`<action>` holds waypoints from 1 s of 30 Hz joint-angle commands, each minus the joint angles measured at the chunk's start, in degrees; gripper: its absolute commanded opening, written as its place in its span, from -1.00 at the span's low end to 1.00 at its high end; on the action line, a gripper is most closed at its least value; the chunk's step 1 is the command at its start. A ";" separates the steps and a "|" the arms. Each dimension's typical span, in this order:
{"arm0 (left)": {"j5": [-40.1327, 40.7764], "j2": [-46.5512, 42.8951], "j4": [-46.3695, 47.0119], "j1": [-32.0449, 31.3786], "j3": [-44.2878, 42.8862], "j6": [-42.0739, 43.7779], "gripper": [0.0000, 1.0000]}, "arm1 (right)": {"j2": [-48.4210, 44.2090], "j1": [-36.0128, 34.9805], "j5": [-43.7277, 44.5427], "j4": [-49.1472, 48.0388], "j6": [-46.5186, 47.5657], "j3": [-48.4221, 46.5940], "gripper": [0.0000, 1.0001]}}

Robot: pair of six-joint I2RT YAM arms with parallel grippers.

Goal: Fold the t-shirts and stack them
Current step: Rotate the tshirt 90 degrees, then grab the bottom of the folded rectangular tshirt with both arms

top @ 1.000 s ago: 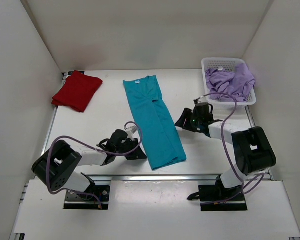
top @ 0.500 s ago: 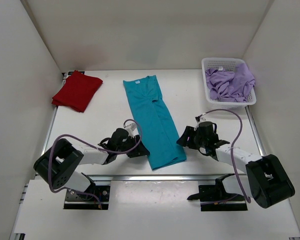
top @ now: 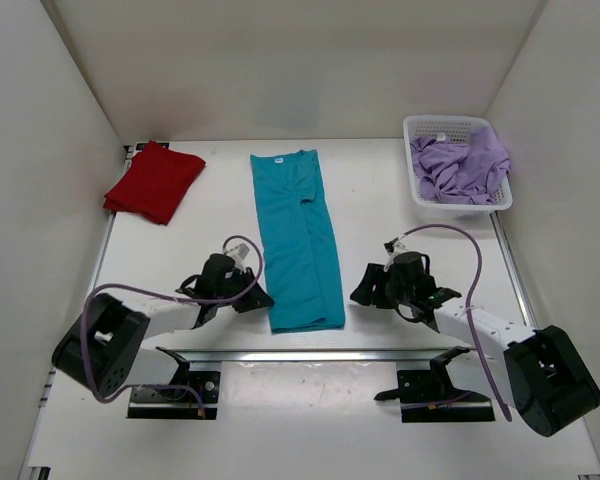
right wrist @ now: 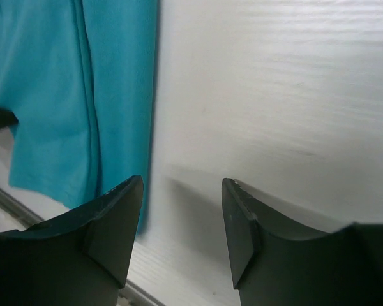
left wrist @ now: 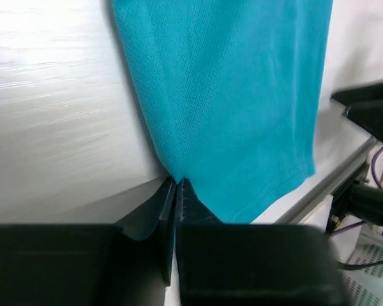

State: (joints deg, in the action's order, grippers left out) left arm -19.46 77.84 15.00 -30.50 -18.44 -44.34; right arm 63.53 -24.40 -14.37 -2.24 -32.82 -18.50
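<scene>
The left end effector has just clamped on the near-left hem of the teal t-shirt and dragged it straighter, farther left of the basket, so the fold can begin, while the right end effector moves, fingers apart.

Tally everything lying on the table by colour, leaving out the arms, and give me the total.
Red t-shirt: 1
Teal t-shirt: 1
Lavender t-shirt: 1
White basket: 1
Total: 4
</scene>
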 commanded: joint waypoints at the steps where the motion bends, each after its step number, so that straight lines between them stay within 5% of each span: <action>1: 0.48 -5.68 -9.19 3.34 1.38 6.97 -0.69 | -0.33 -5.72 -0.75 3.72 0.30 -1.61 0.03; 5: 0.04 -11.47 -14.99 3.61 2.79 9.97 0.25 | -0.60 -10.48 -3.99 3.12 -3.20 -1.27 0.03; 8: -0.04 -16.05 -19.04 2.20 4.98 9.54 0.65 | -0.60 -13.47 -3.83 -0.13 -5.06 -0.13 0.00; 10: 0.30 -18.51 -20.62 0.28 6.74 8.75 0.70 | 0.27 -14.97 -2.68 0.22 -6.11 0.13 -0.04; 12: 0.39 -21.06 -20.54 -2.28 8.06 6.64 0.47 | 0.19 -15.50 -2.85 -1.01 -6.65 0.39 -0.09; 16: -0.48 -20.54 -20.11 -3.95 9.73 5.75 0.35 | 1.16 -16.11 -3.29 -2.07 -7.44 0.93 -0.37; 21: 0.39 -20.19 -15.89 -6.32 11.14 2.33 0.31 | 3.09 -16.82 -2.68 -2.77 -7.43 0.66 -0.47; 30: -0.22 -18.08 -12.46 -6.59 10.70 1.27 -0.36 | 2.66 -16.99 -2.51 -4.00 -7.52 1.10 -0.96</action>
State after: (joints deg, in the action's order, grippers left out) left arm -20.58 58.35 5.13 -36.60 -8.95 -43.44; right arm 66.98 -40.86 -17.52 -3.97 -40.36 -17.87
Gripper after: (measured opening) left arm 0.337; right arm 0.038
